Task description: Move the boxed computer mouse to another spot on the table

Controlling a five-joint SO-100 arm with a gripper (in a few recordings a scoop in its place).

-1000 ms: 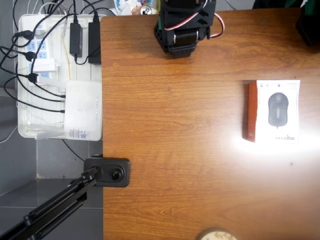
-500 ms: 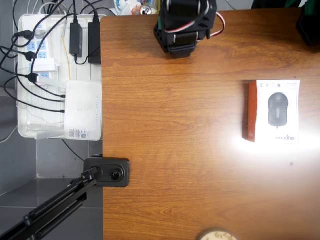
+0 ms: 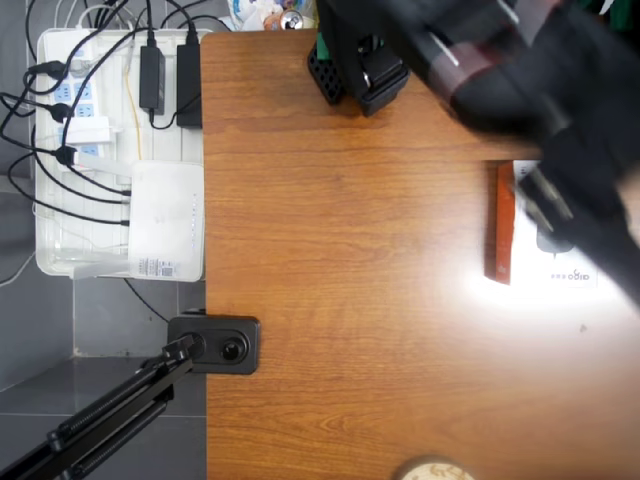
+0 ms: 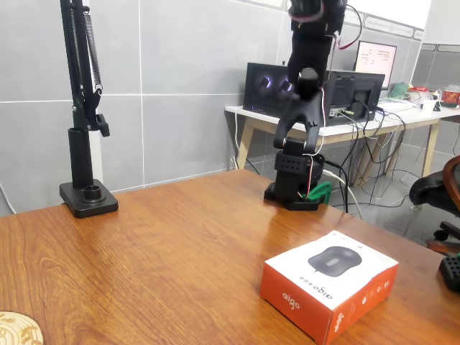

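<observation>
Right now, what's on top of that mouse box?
Nothing rests on the mouse box; the fixed view shows its top bare. From overhead, the blurred arm passes above it, hiding part of the lid.

You're looking at a table (image 4: 165, 244) of brown wood grain, glossy enough to throw a white glare — the boxed computer mouse (image 4: 328, 282) is smooth printed card, white on top, orange-red on its sides; the arm (image 4: 305, 108) looks like matt black plastic

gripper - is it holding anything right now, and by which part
Nothing is held. In the fixed view the gripper hangs open and empty, high above the table. The boxed computer mouse lies flat on the tabletop, untouched.
</observation>
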